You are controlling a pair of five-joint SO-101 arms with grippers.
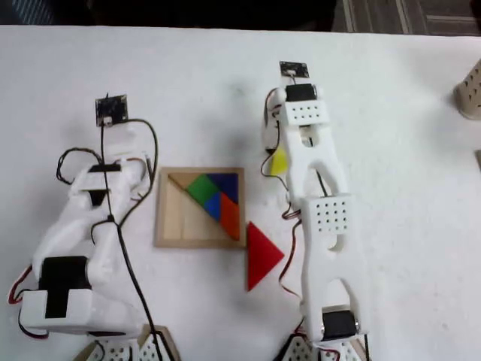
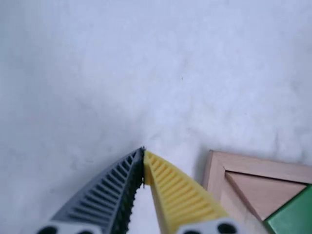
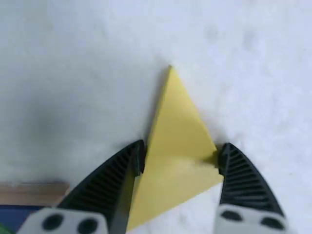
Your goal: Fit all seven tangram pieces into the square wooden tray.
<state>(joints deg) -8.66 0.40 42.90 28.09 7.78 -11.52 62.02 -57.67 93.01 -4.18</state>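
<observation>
- The left gripper is held clenched on nothing. Its grey and yellow fingertips are pressed together over bare worktop, just beside a left-hand corner of the tray. It is judged to be parked there so that the tray is left free for the other arm.
- The tray is set flat between the two arms, where either can be brought over it.
- Its right part is packed edge to edge with a green piece, a blue piece and an orange piece. A pale wooden triangle is seen beside the green one. Whether the rest of the left part is bare floor or holds more wood-coloured pieces cannot be told.
- The red triangle is laid on the worktop just beside the tray's near right corner, outside the rim and not yet fitted.
- The yellow triangle is found near the tray's far right corner, outside it and apparently flat on the worktop.
- It is grasped by the right gripper, with one black fingertip set against each of two edges across the wider part. This hold is judged to be chosen so that the piece cannot twist when lifted.
- With at least two pieces outside the tray, the task is judged unfinished, and the yellow triangle is the piece in hand.
</observation>
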